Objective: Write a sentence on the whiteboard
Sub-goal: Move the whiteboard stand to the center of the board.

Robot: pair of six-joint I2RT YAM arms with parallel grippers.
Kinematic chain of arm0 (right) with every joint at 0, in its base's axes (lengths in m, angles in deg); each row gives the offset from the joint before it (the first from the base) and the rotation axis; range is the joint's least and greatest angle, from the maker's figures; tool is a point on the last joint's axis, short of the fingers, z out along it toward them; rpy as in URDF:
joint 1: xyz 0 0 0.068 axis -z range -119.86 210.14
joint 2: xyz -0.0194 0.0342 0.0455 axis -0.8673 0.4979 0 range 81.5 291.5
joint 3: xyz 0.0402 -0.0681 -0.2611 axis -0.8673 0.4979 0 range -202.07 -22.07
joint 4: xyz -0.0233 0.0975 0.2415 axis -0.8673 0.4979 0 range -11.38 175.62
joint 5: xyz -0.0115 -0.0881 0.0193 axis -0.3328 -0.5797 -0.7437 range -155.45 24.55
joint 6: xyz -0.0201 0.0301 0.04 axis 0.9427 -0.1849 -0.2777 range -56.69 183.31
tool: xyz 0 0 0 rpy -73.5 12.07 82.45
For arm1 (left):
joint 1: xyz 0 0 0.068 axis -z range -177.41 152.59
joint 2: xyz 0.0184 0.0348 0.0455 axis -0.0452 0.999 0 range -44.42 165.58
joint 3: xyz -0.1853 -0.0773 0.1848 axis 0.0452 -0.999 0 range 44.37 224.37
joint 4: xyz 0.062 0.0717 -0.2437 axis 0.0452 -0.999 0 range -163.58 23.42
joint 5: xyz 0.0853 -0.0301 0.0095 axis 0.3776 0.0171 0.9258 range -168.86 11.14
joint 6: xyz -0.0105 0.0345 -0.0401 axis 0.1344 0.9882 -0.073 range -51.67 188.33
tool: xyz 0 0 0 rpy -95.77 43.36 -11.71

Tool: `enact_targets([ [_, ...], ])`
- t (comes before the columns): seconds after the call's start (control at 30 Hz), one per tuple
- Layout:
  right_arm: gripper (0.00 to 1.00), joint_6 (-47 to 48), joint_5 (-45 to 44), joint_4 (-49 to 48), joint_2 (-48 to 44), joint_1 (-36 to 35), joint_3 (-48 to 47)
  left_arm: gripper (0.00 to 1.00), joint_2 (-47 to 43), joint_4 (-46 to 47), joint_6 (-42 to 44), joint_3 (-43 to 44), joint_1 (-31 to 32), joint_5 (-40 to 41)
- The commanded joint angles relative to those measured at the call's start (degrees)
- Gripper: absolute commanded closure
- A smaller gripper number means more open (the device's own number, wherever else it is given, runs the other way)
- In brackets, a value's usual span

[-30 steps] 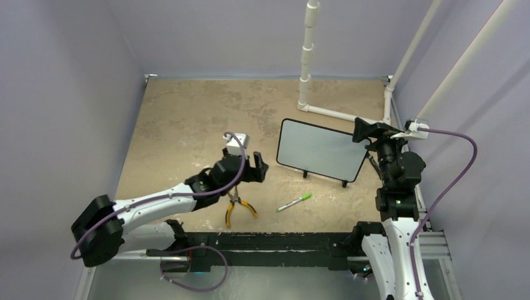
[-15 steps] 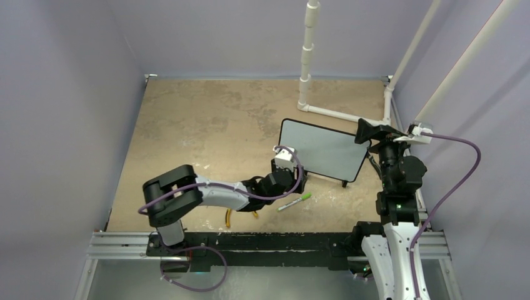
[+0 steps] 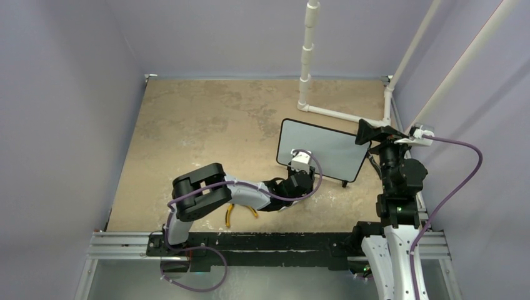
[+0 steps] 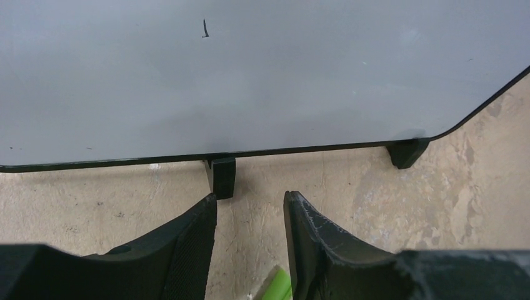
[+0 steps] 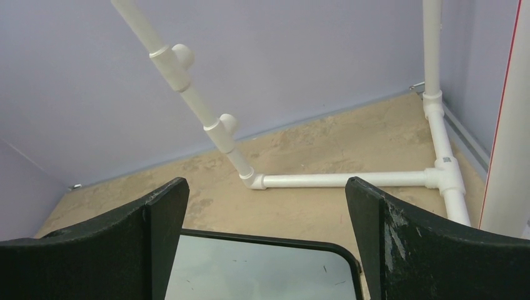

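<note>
Since we find no sentence on it, board [image 3: 322, 153]: unwritten, standing right of centre.
Left gripper [image 4: 250, 199]: fingers apart by board's left foot, marker [image 4: 279, 289] not yet clamped.
Right gripper [image 5: 267, 184]: wide open, empty.
Remaining: grasp marker, write everything.

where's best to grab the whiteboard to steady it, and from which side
Probably its top edge near the right corner, from above: the whiteboard stands on two small feet, so that thin framed edge is free, and the open right gripper hangs over it.
</note>
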Motion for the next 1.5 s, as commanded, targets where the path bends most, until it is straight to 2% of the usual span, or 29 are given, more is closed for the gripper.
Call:
enact_targets([
  [0.0,0.02,-0.4,-1.3,-0.1,-0.5,0.0,0.2,0.59,2.6,-2.9,0.8,4.6,0.4,5.8],
  [0.1,0.02,-0.4,-1.2,0.1,-0.6,0.0,0.1,0.62,3.7,-4.1,0.5,5.5,0.4,7.8],
  [0.33,0.02,-0.4,-1.2,0.2,-0.7,0.0,0.2,0.61,6.1,-5.8,1.1,7.7,0.4,11.0],
  [0.43,0.02,-0.4,-1.2,0.2,-0.7,0.0,0.2,0.64,6.9,-5.3,1.2,8.3,0.4,11.4],
  [0.73,0.02,-0.4,-1.3,0.2,-0.6,0.0,0.3,1.00,6.5,-4.8,1.0,6.9,0.4,16.4],
  [1.1,0.02,-0.4,-1.3,0.3,-0.5,0.0,0.2,1.00,0.0,-9.2,-2.9,-1.1,0.6,28.6],
  [1.3,0.02,-0.5,-1.4,0.2,-0.4,0.0,0.3,1.00,-1.9,-16.0,-6.4,-3.5,1.1,33.8],
  [1.47,0.02,-0.4,-1.4,0.3,-0.5,0.0,0.3,1.00,-3.4,-24.5,-12.6,-4.4,1.6,36.6],
])
